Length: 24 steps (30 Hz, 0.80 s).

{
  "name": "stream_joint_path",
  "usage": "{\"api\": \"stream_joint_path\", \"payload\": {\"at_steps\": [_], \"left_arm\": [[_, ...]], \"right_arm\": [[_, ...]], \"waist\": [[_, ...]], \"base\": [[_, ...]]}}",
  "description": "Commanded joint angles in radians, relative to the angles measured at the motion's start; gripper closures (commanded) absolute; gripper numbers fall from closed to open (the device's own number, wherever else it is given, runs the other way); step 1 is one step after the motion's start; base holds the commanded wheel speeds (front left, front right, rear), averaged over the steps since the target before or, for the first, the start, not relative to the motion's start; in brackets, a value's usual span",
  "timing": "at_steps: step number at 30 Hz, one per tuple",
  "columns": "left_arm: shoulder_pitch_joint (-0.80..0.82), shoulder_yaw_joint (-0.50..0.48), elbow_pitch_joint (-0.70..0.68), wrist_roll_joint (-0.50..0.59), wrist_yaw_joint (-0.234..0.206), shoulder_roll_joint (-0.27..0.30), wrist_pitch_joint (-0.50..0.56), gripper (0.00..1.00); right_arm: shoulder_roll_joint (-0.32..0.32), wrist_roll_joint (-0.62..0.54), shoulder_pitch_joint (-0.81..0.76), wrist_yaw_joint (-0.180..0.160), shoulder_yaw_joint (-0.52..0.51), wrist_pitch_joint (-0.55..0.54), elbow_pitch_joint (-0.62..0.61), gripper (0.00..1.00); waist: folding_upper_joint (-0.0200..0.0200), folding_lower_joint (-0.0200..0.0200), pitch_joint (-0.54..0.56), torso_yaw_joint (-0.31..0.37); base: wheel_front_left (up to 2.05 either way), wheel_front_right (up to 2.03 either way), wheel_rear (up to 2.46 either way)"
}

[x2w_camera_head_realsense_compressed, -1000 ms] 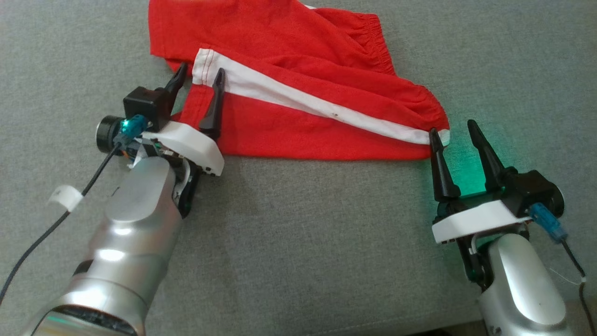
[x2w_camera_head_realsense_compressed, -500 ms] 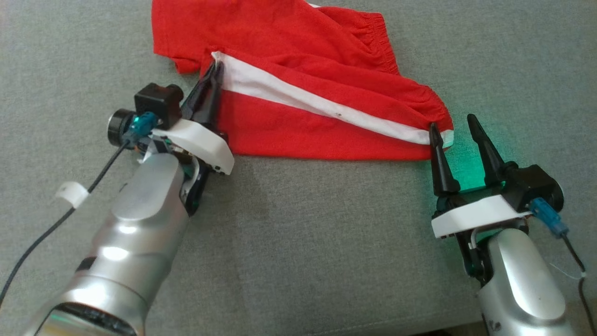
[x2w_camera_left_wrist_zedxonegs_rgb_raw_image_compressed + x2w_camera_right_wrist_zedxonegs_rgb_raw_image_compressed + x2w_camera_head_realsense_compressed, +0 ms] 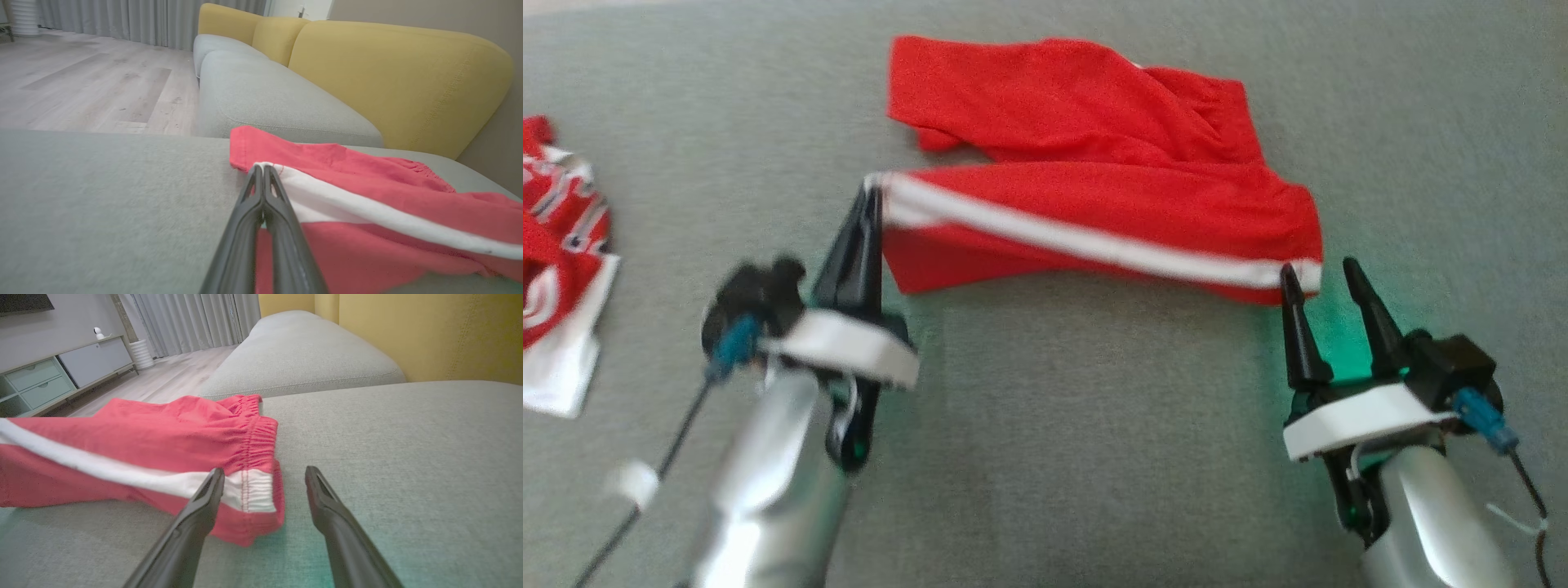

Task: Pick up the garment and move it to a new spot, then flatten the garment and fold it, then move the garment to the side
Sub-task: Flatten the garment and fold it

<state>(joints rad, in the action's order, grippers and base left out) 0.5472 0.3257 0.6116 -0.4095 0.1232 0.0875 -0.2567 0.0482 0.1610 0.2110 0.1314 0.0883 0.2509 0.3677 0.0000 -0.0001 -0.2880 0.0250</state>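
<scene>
Red soft shorts, white stripe, grey woven cushion, left jaws pinching hem, right jaws wide

Grey sofa, yellow backrest, wood floor

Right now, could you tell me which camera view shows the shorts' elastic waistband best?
The right wrist view: the waistband lies close and sharp there, its gathers and white end plain. The head view shows it small and blurred at the right end of the shorts; the left wrist view catches a short gathered stretch.
</scene>
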Motion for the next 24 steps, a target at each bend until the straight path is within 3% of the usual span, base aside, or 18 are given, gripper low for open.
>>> {"api": "stream_joint_path", "payload": {"at_steps": [1,10,24], "left_arm": [[-0.01,-0.04,-0.046,0.013,0.0,0.014,-0.005,1.0],[-0.196,-0.084,-0.118,0.03,0.006,-0.02,-0.005,1.0],[-0.234,-0.07,-0.123,0.031,0.007,-0.036,-0.005,1.0]], "right_arm": [[0.005,0.01,-0.006,-0.001,0.027,0.011,-0.024,0.0],[0.072,0.081,-0.038,-0.001,0.113,0.011,0.008,0.0],[0.168,0.116,0.017,-0.001,0.273,0.011,0.078,0.0]], "waist": [[0.0,0.0001,0.041,-0.042],[0.0,0.0001,0.078,-0.099],[0.0,0.0001,0.076,-0.109]], "base": [[0.0,0.0,0.0],[0.0,0.0,0.0],[0.0,0.0,0.0]]}}
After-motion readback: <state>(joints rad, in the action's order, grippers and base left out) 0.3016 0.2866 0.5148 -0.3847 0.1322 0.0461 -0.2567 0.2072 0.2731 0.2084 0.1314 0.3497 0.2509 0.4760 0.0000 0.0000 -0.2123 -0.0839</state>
